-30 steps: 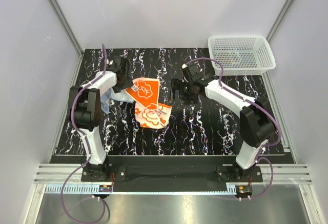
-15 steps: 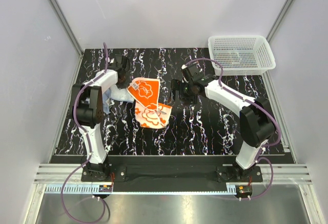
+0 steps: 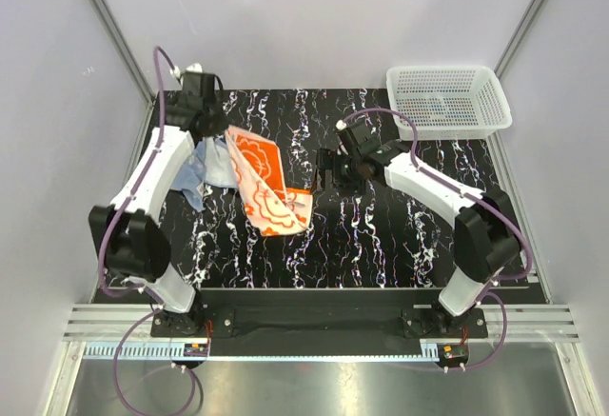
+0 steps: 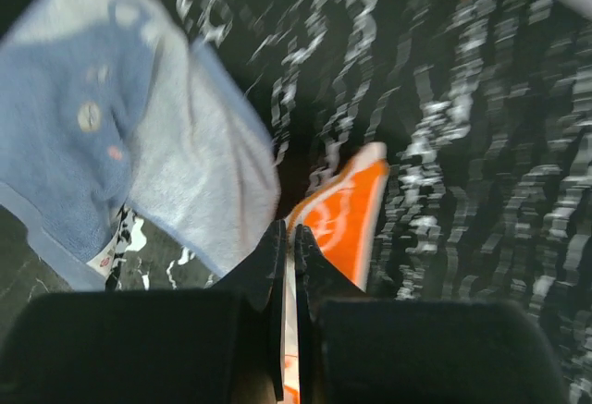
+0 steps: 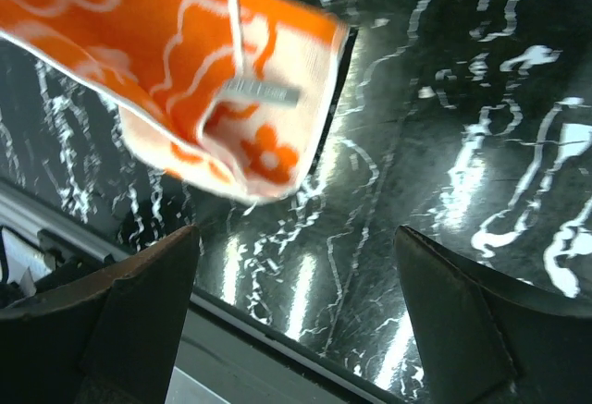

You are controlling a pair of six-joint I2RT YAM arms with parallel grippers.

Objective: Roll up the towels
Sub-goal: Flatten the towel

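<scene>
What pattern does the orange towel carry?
White flower outlines on the orange towel; right wrist view shows it best.

Top view: high, rear, looking down on table (image 3: pixel 381 245). Wrist views: close above it; all three share orange towel (image 3: pixel 266 188).

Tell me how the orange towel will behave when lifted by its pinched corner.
Probably floppy: pinched at one edge by the left gripper, the orange towel drapes down to the table instead of holding flat. Likely light, since a fingertip pinch carries it. Its folded lower end may drag and unfold.
</scene>
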